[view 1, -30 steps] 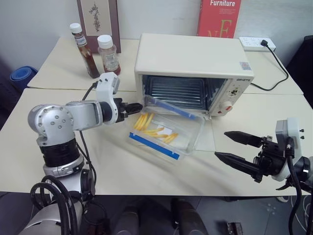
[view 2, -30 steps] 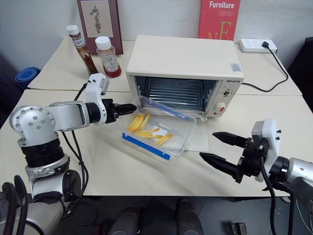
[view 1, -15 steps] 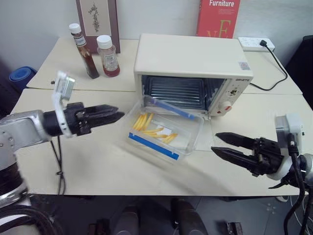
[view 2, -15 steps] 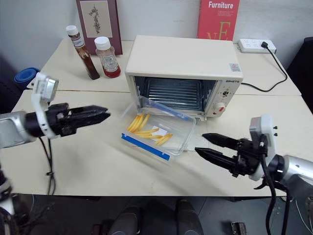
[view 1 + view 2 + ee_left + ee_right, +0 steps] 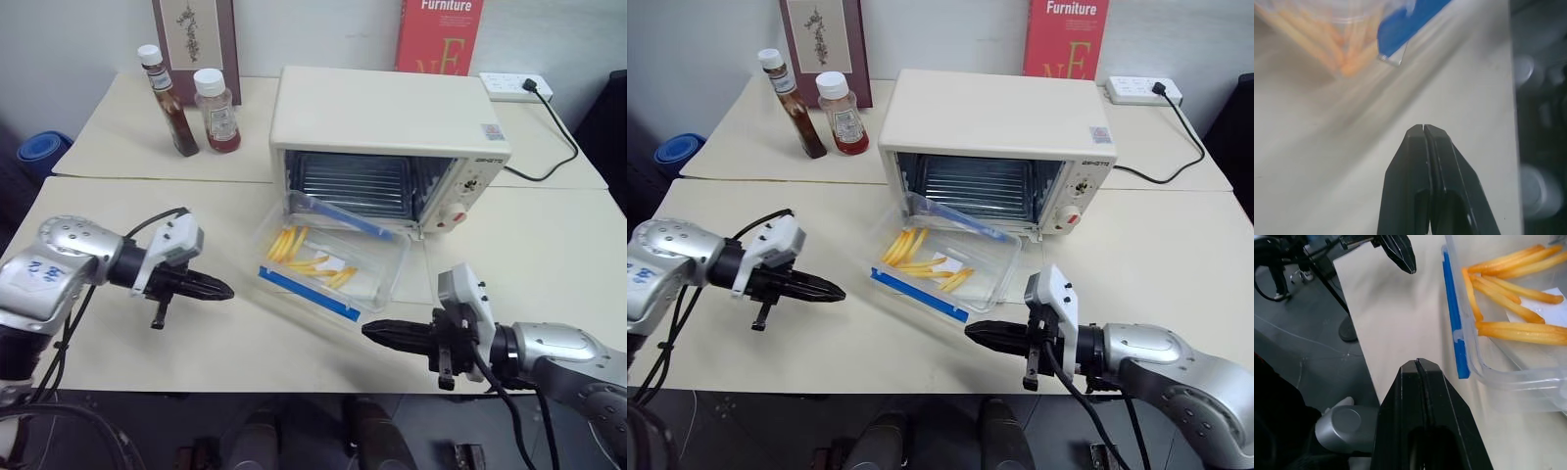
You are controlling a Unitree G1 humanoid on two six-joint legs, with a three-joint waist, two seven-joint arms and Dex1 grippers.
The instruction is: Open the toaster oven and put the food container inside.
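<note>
Two cream tables stand pushed together against a pale wall, with a red book and a framed print propped behind. The toaster oven faces the near edge, door down, wire rack showing. The food container lies before its mouth, long axis slanting from near-right to far-left, holding yellow fries. Two sauce bottles stand far left. The left end effector and right end effector hang pinched closed, empty, near the container.

2 sauce bottles, red book, power strip.
</note>
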